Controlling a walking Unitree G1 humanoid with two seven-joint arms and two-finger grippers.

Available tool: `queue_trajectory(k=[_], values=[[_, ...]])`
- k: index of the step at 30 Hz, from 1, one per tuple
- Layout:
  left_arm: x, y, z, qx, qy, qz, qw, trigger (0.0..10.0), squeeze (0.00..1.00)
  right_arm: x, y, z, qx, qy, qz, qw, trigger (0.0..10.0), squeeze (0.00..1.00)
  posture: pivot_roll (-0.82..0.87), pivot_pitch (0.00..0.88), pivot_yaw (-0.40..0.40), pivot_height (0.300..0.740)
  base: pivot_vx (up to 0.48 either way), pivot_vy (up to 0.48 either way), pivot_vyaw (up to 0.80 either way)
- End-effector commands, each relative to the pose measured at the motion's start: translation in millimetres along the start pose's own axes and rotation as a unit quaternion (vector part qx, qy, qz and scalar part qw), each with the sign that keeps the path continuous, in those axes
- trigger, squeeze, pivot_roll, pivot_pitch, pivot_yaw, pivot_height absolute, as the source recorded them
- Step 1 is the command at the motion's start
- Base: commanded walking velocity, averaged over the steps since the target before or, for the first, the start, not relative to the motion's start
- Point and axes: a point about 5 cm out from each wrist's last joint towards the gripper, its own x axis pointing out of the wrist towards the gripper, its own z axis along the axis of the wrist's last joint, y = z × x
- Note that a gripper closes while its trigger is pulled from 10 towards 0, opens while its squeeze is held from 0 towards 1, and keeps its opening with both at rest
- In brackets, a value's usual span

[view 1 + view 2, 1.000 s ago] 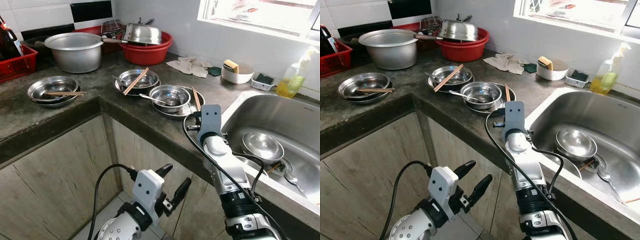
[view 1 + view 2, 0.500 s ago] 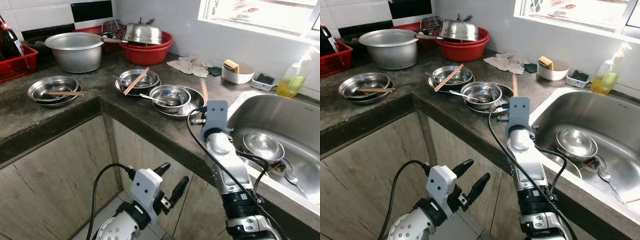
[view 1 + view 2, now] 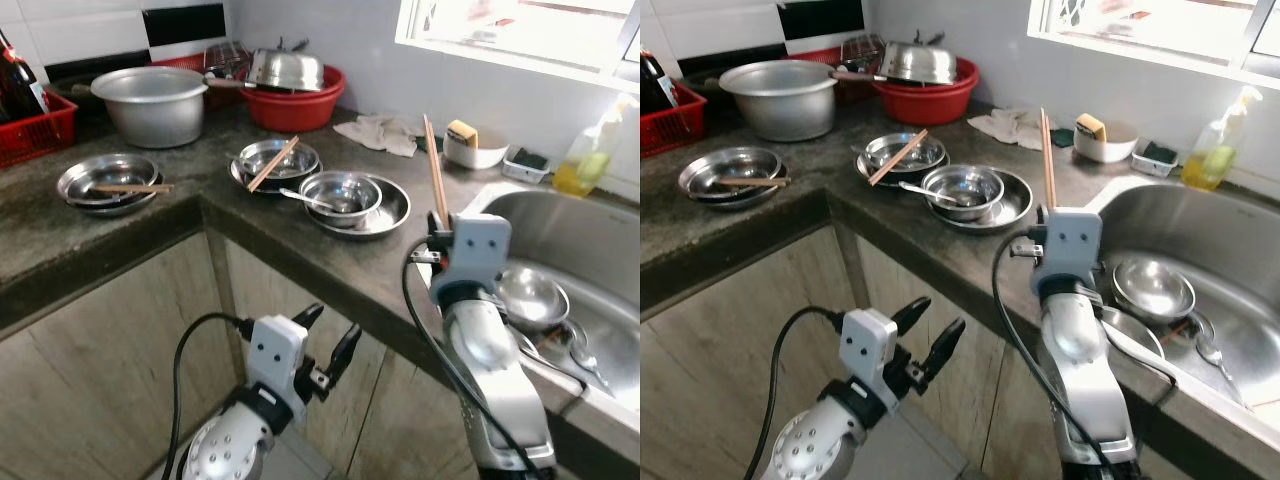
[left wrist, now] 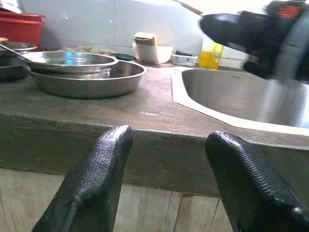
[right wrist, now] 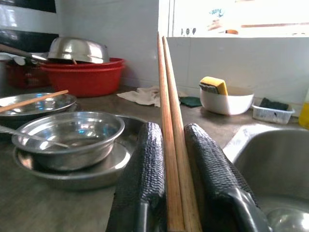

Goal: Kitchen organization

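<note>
My right gripper point(image 5: 171, 128) is shut on a pair of wooden chopsticks point(image 3: 432, 170). They stand nearly upright above the counter edge, just left of the steel sink point(image 3: 600, 225). A steel bowl with a spoon point(image 3: 340, 192) sits on a steel plate on the counter. Behind it another bowl point(image 3: 275, 158) carries chopsticks across its rim. At the far left is a steel dish point(image 3: 105, 180) with chopsticks on it. In the sink lie a steel bowl point(image 3: 530, 295) and a spoon point(image 3: 585, 358). My left gripper point(image 3: 328, 335) hangs open, low in front of the cabinet.
At the back stand a large aluminium pot point(image 3: 155, 100), a red basin point(image 3: 300, 108) holding an upturned steel bowl, and a red basket point(image 3: 35, 125). A cloth point(image 3: 380, 130), a white bowl with a sponge point(image 3: 470, 150) and a soap bottle point(image 3: 585, 160) line the window wall.
My right gripper has lifted the chopsticks off the plate beside the bowl and swung right toward the sink; they now point upward. My left arm shifted slightly.
</note>
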Motion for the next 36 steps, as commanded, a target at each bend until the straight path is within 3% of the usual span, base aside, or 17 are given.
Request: queue_trajectory(k=[1, 5, 14, 20, 28, 36], values=[[-0.1, 1.1, 3, 0.002, -0.001, 0.001, 1.000, 10.0, 0.00, -5.4, 1.4, 10, 0.009, -0.021, 0.021, 1.000, 10.0, 0.00, 0.01, 0.000, -0.033, 0.740, 0.000, 0.000, 0.00], [1.9, 4.0, 3, 0.002, 0.002, 0.001, 1.000, 10.0, 0.00, -22.0, -5.4, 1, 0.004, 0.005, 0.023, 1.000, 10.0, 0.00, 0.01, 0.000, -0.026, 0.740, 0.000, 0.000, -0.34], [4.0, 7.5, 4, 0.008, 0.003, 0.002, 1.000, 10.0, 0.00, -34.9, -7.6, -3, 0.000, 0.025, 0.028, 0.999, 10.0, 0.00, 0.00, 0.000, -0.015, 0.740, 0.000, 0.213, -0.76], [6.4, 6.0, 5, 0.023, 0.002, -0.007, 1.000, 10.0, 0.00, -33.2, -5.1, -3, 0.001, 0.027, 0.027, 0.999, 10.0, 0.00, 0.00, 0.000, -0.013, 0.740, 0.086, 0.000, -0.77], [8.9, 7.3, 3, 0.040, 0.010, -0.014, 0.999, 10.0, 0.00, -28.9, 0.0, -1, 0.001, 0.026, 0.032, 0.999, 10.0, 0.00, 0.00, 0.000, -0.009, 0.740, 0.330, -0.345, -0.77], [11.3, 12.1, 3, 0.026, 0.011, 0.010, 1.000, 10.0, 0.00, -25.8, 3.7, -2, -0.004, 0.034, 0.052, 0.998, 10.0, 0.00, 0.01, 0.000, -0.017, 0.740, 0.158, -0.130, -0.58]])
